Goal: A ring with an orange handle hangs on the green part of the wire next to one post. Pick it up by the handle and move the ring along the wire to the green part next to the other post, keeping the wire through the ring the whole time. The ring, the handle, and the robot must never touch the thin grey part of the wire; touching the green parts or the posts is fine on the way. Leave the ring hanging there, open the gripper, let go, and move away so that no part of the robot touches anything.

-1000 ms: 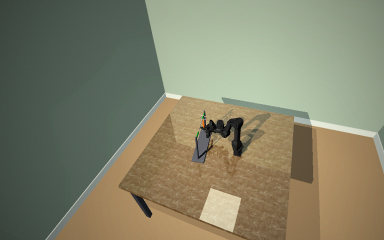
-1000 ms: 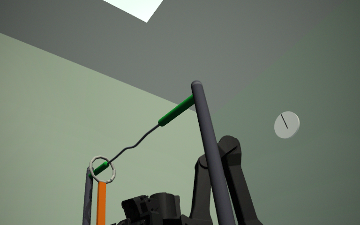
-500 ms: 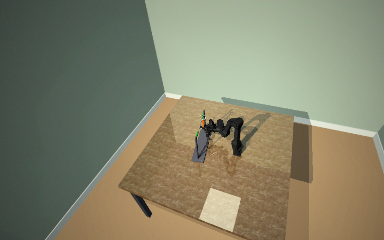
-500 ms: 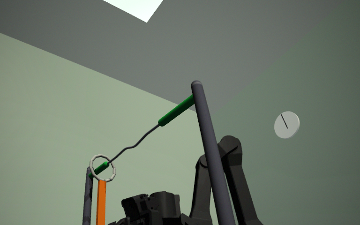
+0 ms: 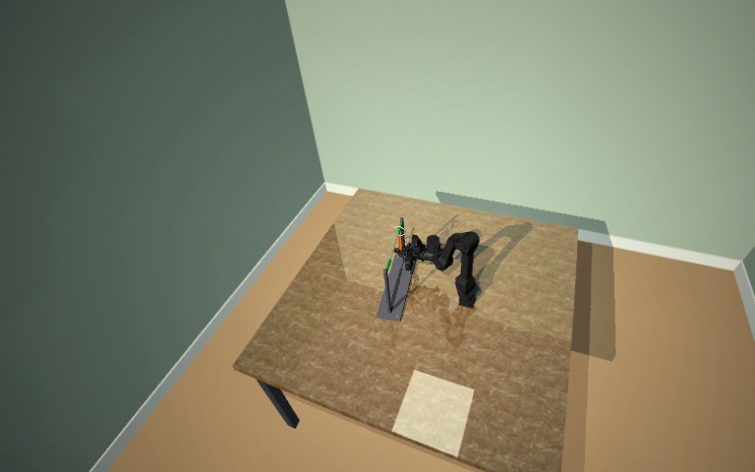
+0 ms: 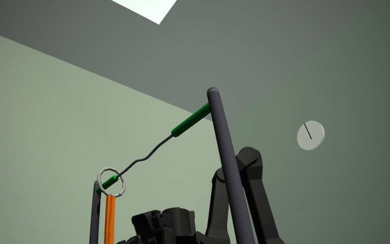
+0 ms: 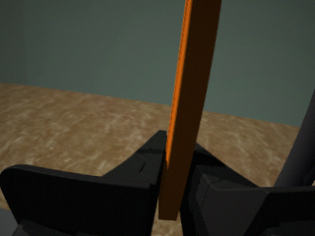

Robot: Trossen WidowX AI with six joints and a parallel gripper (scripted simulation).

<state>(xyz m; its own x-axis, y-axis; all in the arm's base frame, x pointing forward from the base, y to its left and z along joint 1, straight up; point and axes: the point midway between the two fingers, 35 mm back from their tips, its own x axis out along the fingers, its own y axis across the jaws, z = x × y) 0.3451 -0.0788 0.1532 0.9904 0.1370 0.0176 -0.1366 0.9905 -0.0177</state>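
The black two-fingered hand (image 7: 176,180), closed near the lower end of the flat orange handle (image 7: 193,79), keeps the pale grey ring (image 6: 111,182) directly above it around the short green wire sleeve (image 6: 106,183), clear of the thin grey wire (image 6: 143,157).

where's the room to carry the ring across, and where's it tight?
The tool is shut on the orange handle. The ring sits round the green sleeve by the short post, with plenty of slack. Room is above and below the grey wire. Crowded: the tall post and arm at the far end.
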